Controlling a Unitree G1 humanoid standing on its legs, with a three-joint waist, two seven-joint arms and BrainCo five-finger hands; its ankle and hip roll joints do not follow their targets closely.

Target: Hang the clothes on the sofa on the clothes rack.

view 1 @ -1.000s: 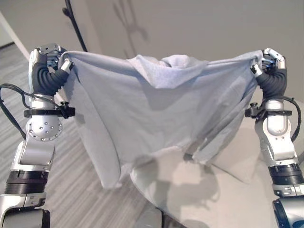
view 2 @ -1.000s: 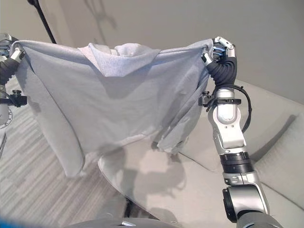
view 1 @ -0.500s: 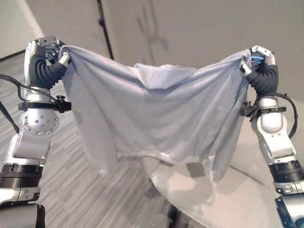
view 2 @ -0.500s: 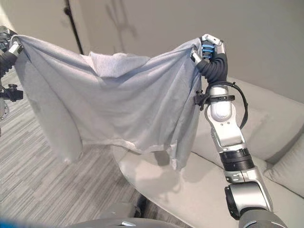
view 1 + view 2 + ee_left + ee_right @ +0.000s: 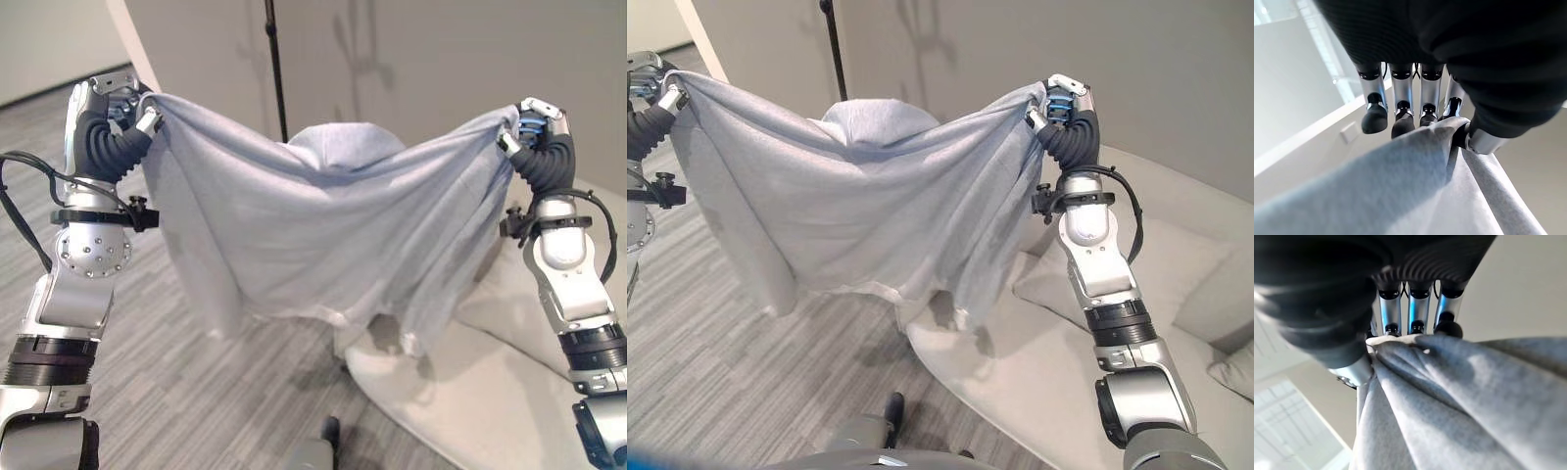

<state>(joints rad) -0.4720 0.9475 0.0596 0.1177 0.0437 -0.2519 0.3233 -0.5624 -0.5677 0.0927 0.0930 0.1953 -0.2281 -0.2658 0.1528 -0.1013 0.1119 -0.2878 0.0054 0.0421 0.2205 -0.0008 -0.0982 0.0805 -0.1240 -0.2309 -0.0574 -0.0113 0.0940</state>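
The grey garment [image 5: 323, 235] hangs spread between both raised hands, above the floor and the sofa [image 5: 1087, 372]. The left hand [image 5: 113, 108] has its fingers [image 5: 1400, 115] and thumb clenched on one top corner; the right hand [image 5: 537, 122] pinches the other, fingers [image 5: 1418, 318] half buried in cloth. A dark rack pole [image 5: 276, 69] stands behind the garment, its base hidden

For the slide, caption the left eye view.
Left hand and right hand hold a grey garment spread wide beside the sofa, before a dark rack pole.
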